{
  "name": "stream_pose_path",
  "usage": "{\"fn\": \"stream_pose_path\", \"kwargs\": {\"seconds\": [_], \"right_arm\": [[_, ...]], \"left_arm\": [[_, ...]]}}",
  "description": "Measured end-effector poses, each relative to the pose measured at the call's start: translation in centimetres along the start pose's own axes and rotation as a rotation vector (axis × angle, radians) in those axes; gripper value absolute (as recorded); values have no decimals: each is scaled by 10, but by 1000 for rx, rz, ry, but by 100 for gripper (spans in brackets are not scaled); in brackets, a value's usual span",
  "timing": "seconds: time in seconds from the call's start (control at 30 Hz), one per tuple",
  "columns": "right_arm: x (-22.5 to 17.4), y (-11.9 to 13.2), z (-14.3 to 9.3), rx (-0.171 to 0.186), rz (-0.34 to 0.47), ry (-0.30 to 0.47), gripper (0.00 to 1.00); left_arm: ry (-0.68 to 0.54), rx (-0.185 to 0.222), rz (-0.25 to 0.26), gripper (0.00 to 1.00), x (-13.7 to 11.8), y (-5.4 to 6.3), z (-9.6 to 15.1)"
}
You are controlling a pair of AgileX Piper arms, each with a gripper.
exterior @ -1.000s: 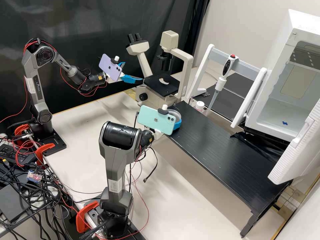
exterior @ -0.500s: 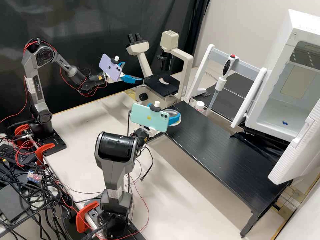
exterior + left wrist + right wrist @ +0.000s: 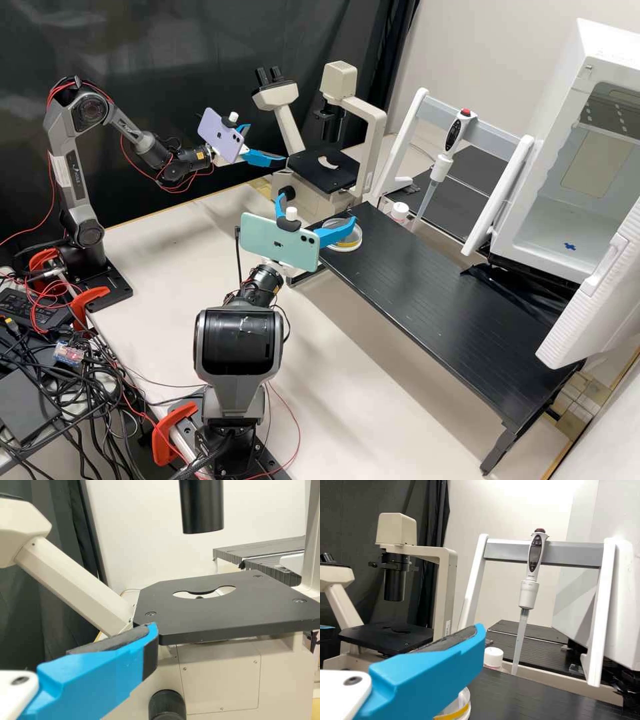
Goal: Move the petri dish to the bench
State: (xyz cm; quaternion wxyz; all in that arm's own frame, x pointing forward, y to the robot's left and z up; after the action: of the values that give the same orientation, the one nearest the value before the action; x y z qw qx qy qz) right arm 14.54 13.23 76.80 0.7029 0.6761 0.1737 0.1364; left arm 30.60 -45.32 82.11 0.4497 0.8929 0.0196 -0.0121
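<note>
Spread open at the right gripper (image 3: 319, 208), with nothing held between the blue fingers. Open and empty too at the left gripper (image 3: 267, 143), near the microscope (image 3: 320, 177). Find the petri dish (image 3: 347, 245) lying flat on the raised black worktop (image 3: 433, 287), near the edge at the microscope end, partly behind one right finger in the high view. Cannot tell there of any contact between finger and rim. Looks placed, probably with only the arm to clear.

Beware most of a snag: by swinging sideways or dipping on the way out, could catch the rim with that finger and drag or tip the dish. So close to the edge, could then send it down onto the pale worktop (image 3: 373, 373). Better lift clear first, then draw back. Avoid closing too soon, for fear of nipping the rim off-centre and shoving the dish. Mind the capped bottle (image 3: 400, 212) and the pipette (image 3: 441, 167) as well: could knock either by pushing forward instead of back. Allow room for the teal phone (image 3: 280, 241) mounted at the right gripper, when turning the wrist near the microscope.
</note>
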Motion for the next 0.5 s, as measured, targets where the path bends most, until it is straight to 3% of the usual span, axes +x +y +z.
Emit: {"fn": "stream_pose_path", "kwargs": {"seconds": [0.2,0.37,0.5], "right_arm": [[-2,-4,-4,-1,-20,12,100],[-2,-5,-8,-79,-16,-72,100],[-2,-5,-10,-106,-17,-113,100]], "left_arm": [[0,0,0,100,0,0,0],[0,0,0,100,0,0,0],[0,0,0,100,0,0,0]]}}
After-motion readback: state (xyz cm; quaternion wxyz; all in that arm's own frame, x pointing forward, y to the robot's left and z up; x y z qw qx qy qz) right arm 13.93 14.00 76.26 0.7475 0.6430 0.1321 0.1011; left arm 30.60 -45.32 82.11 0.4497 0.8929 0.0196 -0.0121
